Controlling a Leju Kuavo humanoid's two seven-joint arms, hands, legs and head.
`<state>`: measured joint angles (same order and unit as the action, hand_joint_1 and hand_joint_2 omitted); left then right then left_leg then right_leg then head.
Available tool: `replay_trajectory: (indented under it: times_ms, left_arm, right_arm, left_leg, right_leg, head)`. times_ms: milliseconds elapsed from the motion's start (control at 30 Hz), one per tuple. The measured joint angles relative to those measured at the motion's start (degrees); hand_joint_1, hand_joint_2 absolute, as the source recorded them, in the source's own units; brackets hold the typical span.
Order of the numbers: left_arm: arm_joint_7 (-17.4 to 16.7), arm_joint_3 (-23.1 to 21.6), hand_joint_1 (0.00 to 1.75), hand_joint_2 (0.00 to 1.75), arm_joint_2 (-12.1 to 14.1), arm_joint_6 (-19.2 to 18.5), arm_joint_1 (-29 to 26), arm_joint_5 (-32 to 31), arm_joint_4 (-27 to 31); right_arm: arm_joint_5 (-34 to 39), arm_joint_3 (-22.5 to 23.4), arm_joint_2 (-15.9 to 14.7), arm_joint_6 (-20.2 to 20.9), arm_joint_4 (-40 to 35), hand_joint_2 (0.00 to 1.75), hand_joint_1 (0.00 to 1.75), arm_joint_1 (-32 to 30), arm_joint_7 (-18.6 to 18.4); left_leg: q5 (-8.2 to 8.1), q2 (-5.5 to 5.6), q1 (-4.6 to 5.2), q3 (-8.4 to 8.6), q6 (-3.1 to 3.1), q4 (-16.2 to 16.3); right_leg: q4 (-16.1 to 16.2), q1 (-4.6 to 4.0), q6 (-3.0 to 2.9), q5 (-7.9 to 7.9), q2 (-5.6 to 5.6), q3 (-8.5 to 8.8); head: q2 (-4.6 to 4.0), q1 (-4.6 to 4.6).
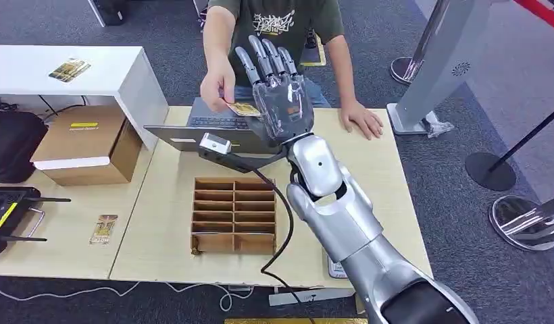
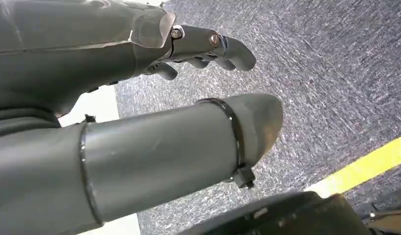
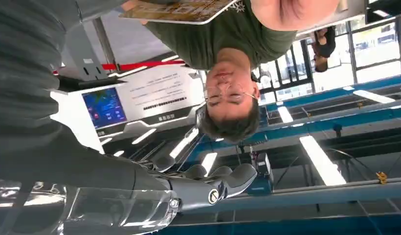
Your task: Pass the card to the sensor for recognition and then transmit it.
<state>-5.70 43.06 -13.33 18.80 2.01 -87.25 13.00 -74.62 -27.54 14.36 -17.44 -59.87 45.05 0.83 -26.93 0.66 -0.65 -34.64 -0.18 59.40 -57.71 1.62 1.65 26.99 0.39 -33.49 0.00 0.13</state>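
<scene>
card at the far edge of the table, between robot hand and person

grey carpet surrounds two light wooden tables pushed side by side. on the left table (image 1: 65, 260), a black controller (image 1: 7, 214) lies at the left edge, a brown cardboard box (image 1: 85, 143) sits toward the far edge, and a spare card (image 1: 103, 229) lies near the right edge. beyond it, a white counter (image 1: 92, 67) carries more cards (image 1: 69, 69). on the main table (image 1: 163, 236), a divided cardboard tray (image 1: 234, 214) sits centrally toward the near edge, and a laptop (image 1: 220, 125) stands at the far edge. the right hand (image 1: 278, 84) is raised above the far edge, fingers extended and spread; the card (image 1: 242, 109) sits at its thumb side, also pinched by the person's hand (image 1: 217, 84), and whether the robot grips it cannot be told. the person's other hand (image 1: 362, 120) rests flat at the far right corner. the left hand (image 2: 140, 98) hangs over carpet with fingers loosely curled, holding nothing. barrier posts (image 1: 490, 169) stand to the right of the table.
</scene>
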Motion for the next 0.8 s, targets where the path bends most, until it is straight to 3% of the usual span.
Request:
replay_trajectory:
  times_ms: [100,133,167,200,800]
  left_arm:
    - [0.00,0.02,0.00,0.00,0.15,0.00,-0.01,0.15,0.00]
    - [0.00,0.02,0.00,0.00,0.15,0.02,-0.01,0.15,0.00]
    - [0.00,0.02,0.00,0.00,0.15,0.04,-0.01,0.17,0.00]
    - [0.00,0.02,0.00,0.00,0.15,0.07,-0.02,0.20,0.00]
    - [-0.09,0.04,0.00,0.00,0.28,0.09,-0.02,0.33,0.00]
  right_arm:
    - [-0.24,-0.11,-0.02,-0.04,-0.02,1.75,0.03,-0.03,0.00]
    - [-0.24,-0.11,0.00,-0.04,-0.04,1.75,0.26,-0.05,0.00]
    - [-0.24,-0.13,-0.02,-0.04,-0.07,1.75,1.66,-0.07,0.00]
    - [-0.24,-0.13,-0.02,-0.04,-0.07,1.75,1.75,-0.08,0.00]
    - [-1.24,-0.17,-0.02,-0.57,-0.09,1.75,1.75,-0.16,-0.59]
  left_leg:
    - [0.00,0.00,0.00,0.00,0.00,0.00]
    - [0.00,0.00,0.00,0.00,0.00,0.00]
    - [0.00,0.00,0.00,0.00,0.00,0.00]
    - [0.00,0.00,0.00,0.00,0.00,0.00]
    - [0.00,0.00,0.00,0.00,0.00,0.00]
  right_leg:
    - [0.00,0.00,0.00,0.00,0.00,-0.01]
    - [0.00,0.00,0.00,0.00,0.00,-0.01]
    - [0.00,0.00,0.00,0.00,0.00,-0.01]
    - [0.00,0.00,0.00,0.00,0.00,-0.01]
    - [0.00,0.00,0.00,0.00,0.01,-0.02]
  head:
    - [0.00,0.00]
    - [0.00,0.00]
    - [0.00,0.00]
    - [0.00,0.00]
    - [0.00,0.00]
